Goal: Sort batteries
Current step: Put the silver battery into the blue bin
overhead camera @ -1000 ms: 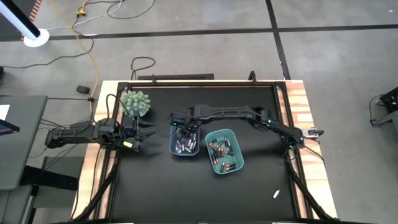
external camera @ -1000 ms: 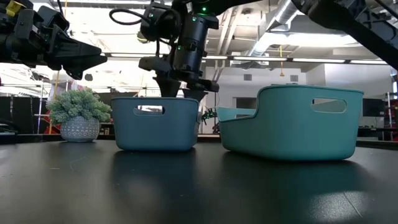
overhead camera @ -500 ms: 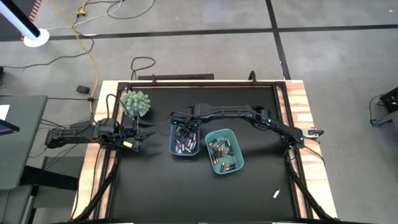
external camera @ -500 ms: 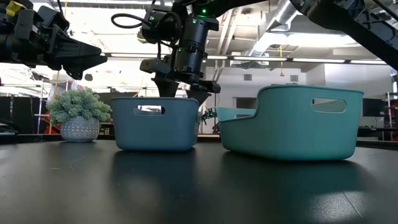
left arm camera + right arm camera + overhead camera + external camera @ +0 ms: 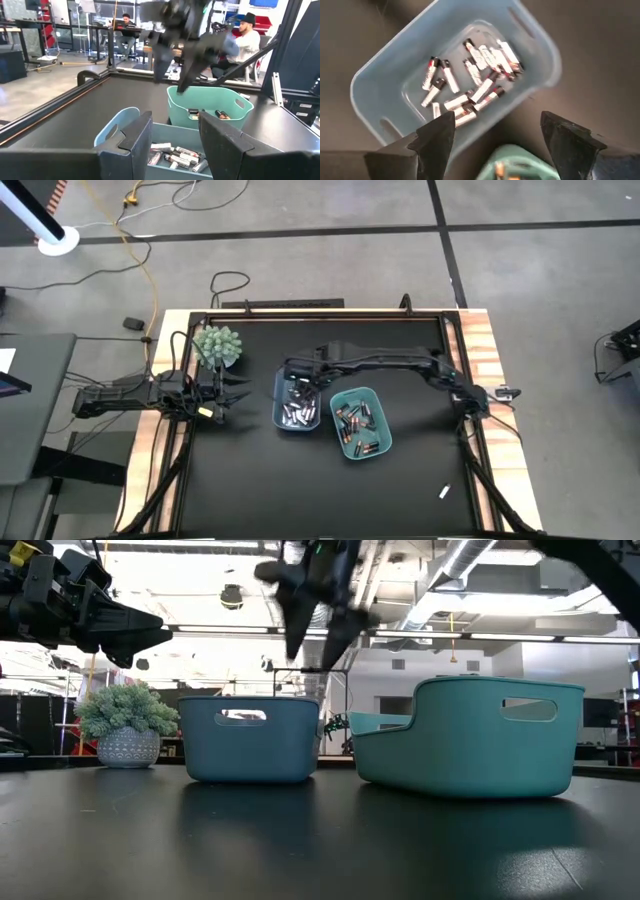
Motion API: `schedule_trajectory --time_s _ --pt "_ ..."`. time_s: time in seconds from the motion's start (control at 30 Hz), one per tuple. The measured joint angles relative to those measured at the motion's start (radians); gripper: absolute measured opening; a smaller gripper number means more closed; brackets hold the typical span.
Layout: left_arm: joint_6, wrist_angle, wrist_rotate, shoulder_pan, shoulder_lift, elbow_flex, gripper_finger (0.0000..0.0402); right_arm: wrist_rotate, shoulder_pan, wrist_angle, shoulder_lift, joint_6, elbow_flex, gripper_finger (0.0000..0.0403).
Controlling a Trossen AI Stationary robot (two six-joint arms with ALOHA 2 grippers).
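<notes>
Silvery-white batteries (image 5: pixel 470 85) lie in a heap on the floor of the blue bin (image 5: pixel 297 407). Dark batteries with copper ends (image 5: pixel 357 428) lie in the teal bin (image 5: pixel 360 422) beside it. My right gripper (image 5: pixel 501 132) hangs open well above the blue bin, pointing steeply down, with nothing between its fingers; the low view shows it blurred (image 5: pixel 318 635) above the bin's rim. My left gripper (image 5: pixel 175 140) waits open and level near the table's left edge (image 5: pixel 235 392), facing the bins.
A small potted plant (image 5: pixel 217 345) stands at the far left, close to my left gripper. A small white object (image 5: pixel 445 492) lies near the front right corner. Bare black table (image 5: pixel 260 480) stretches in front of the bins. People sit in the room beyond the table.
My right gripper has risen from inside the blue bin to well above its rim, drifting a little toward the table's right. The bins and the batteries in them have stayed put.
</notes>
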Motion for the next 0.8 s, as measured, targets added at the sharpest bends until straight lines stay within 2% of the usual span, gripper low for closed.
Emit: schedule_trajectory --time_s 0.13,0.23,0.3,0.43,0.53,0.67,0.8 --pt "0.0 0.0 0.0 0.0 0.0 0.0 0.0158 0.112 0.059 -0.128 -0.082 0.059 0.0 0.0311" --pt "0.0 0.0 0.0 0.0 0.0 0.0 0.0158 0.2 0.114 -0.272 -0.126 0.167 0.0 0.0311" --pt "0.0 0.0 0.0 0.0 0.0 0.0 0.0158 0.231 0.152 -0.302 -0.147 0.238 -0.009 0.0311" --pt "0.0 0.0 0.0 0.0 0.0 0.0 0.0158 0.235 0.231 -0.294 -0.216 0.351 -0.094 0.0311" --pt "0.0 0.001 0.0 0.0 0.0 0.0 0.0158 0.235 0.293 -0.289 -0.263 0.467 -0.207 0.0311" --pt "0.0 0.001 0.0 0.0 0.0 0.0 0.0158 0.221 0.382 -0.298 -0.319 0.679 -0.349 0.0311" --pt "0.0 0.001 0.0 0.0 0.0 0.0 0.0158 0.12 0.491 -0.268 -0.373 0.863 -0.473 0.0311"
